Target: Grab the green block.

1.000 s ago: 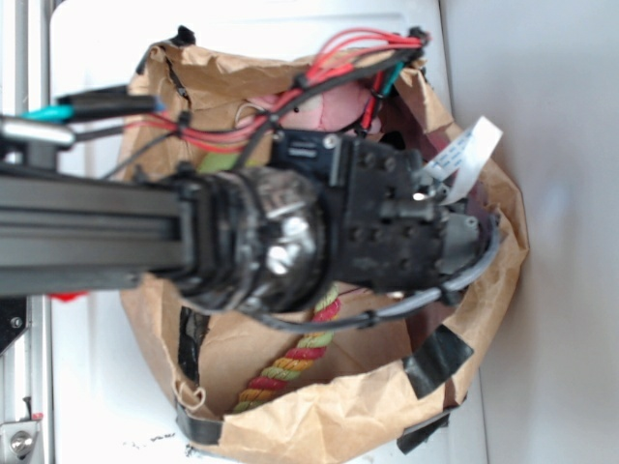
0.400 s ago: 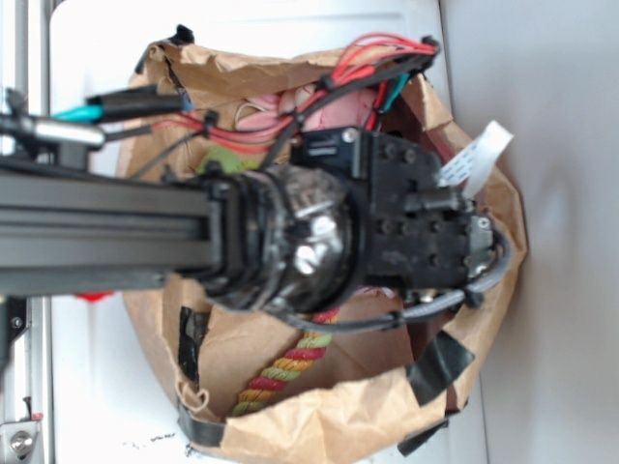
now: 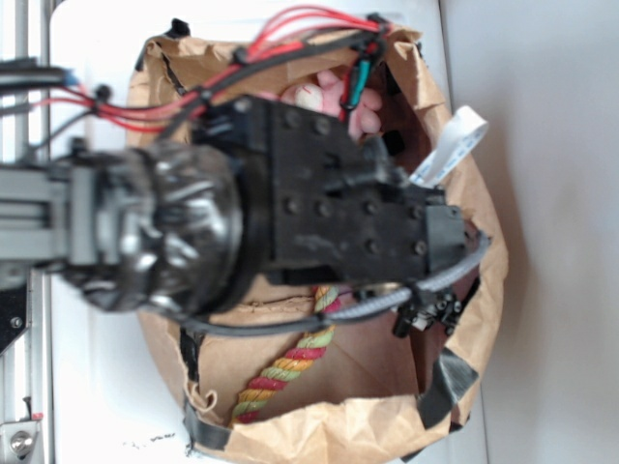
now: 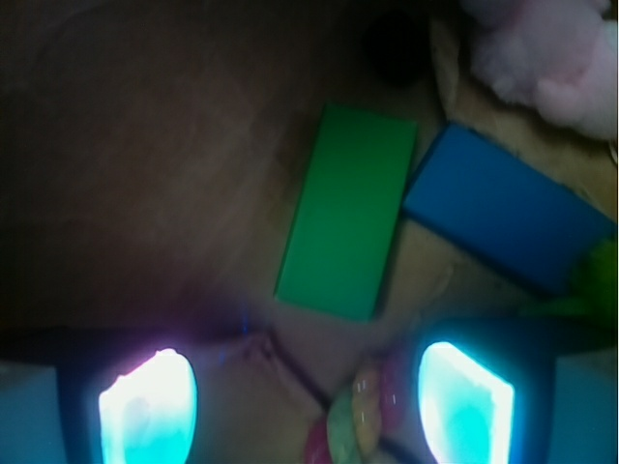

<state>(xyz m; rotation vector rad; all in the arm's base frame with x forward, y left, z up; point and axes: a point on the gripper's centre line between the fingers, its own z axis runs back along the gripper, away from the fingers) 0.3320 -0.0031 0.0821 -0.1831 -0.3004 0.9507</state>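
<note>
While hanging over the brown paper bag point(image 3: 484, 290), reaching in from the left in the exterior view, black and bulky, with red wires point(image 3: 290, 39) looped across the top. On a white surface point(image 3: 106, 406) sits that bag, edges patched with black tape point(image 3: 447, 382). Down near the bottom of it, a striped rope point(image 3: 290, 362) in red, yellow and green. Up at the far edge, a pink plush toy point(image 3: 334, 97) peeking past the wiring. To the right, a white ribbon cable point(image 3: 447, 155) sticking out.

Switching to the wrist view: at bottom left, one glowing fingertip point(image 4: 145, 406); at bottom right, the other. Gripper point(image 4: 305, 406) spread wide, fingers apart, nothing between them but bag floor and a bit of striped rope point(image 4: 343, 430).

Just beyond that gap, dead centre, the green block point(image 4: 346, 213), lying flat on the brown floor, long side running away from the camera, slightly tilted. Not touched by either fingertip. Right beside it, a blue block point(image 4: 508, 217), angled, its corner meeting the green one's right edge. Further right, a scrap of lime-green fuzz point(image 4: 595, 275). Top right, pink plush point(image 4: 551, 48) again, blurred.
</note>
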